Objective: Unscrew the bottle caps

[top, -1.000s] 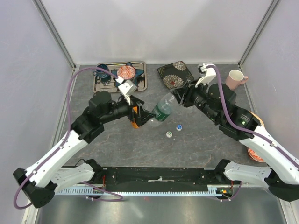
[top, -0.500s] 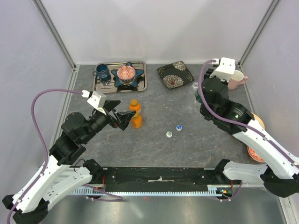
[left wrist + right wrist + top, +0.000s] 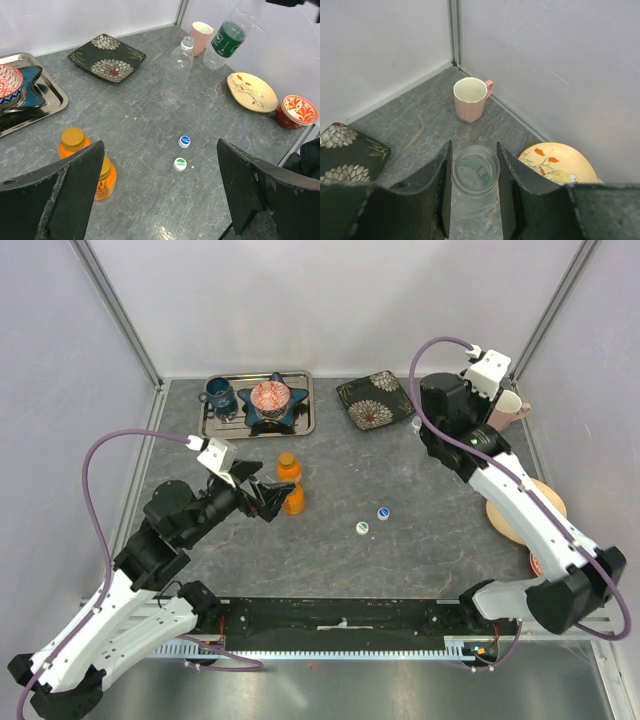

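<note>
Two caps are judged already off: the blue cap (image 3: 185, 141) and the green cap (image 3: 180, 164) lie loose on the table (image 3: 150, 120), near each other, to the R of the orange bottles (image 3: 106, 182). The green-label bottle (image 3: 227, 35), mouth bare, is clamped near its neck by the R gripper (image 3: 473, 147), jaws closed on it, and is held tilted at the far R by the pink mug (image 3: 470, 100). Setting it aside appears to be the step in hand. The L gripper (image 3: 268, 497) is spread wide w/ nothing in it, just beside the orange bottles, whose orange caps are screwed on. Next, as judged: the held bottle is to be stood upright and let go w/o knocking the clear bottle (image 3: 177, 70); then each orange bottle is to be clamped by one gripper and its cap twisted by the other. Count: bottles 4; caps 4 seen (2 orange, 1 blue, 1 green), though another may be hidden behind the L finger; mugs 2, incl. the blue mug (image 3: 218, 395); flat plates 2, i.e. dark plate (image 3: 106, 57) and yellow plate (image 3: 251, 91); tray (image 3: 302, 422) 1.
</note>
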### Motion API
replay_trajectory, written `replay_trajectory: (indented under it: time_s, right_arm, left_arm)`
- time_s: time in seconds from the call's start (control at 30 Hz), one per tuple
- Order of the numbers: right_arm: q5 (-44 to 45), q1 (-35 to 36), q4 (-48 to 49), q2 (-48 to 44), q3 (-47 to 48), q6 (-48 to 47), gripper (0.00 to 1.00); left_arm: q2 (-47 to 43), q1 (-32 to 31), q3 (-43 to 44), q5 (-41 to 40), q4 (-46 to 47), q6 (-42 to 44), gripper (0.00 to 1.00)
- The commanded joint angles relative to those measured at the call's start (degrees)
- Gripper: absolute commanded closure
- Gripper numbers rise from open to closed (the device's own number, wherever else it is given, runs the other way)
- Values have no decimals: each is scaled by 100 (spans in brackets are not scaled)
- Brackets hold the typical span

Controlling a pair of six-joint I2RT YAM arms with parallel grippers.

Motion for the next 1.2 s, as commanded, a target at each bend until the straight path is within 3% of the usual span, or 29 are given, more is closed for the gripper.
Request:
replay_trajectory:
  time_s: [0.0,0.17,0.57,0.9,1.17]
  right_arm:
    - [-701,-658,79,649,-88,813,100]
    - [-1159,-1168,658,1169,-326,858,100]
    - [-1607,-1450,923,1838,-475,743,99]
    - [-2144,-1494,914,1750,-756,717,75]
    - [-2259,-1495,835,1583,-730,612,48]
  left_arm:
    - [52,4,-33,-51,118,-199,1]
    - [272,4,11,142,92,-190,1]
    - [518,4,-50,222,110,-278,1]
    - [589,4,-68,292,75,-234,1]
    - [650,4,-59,336,74,-234,1]
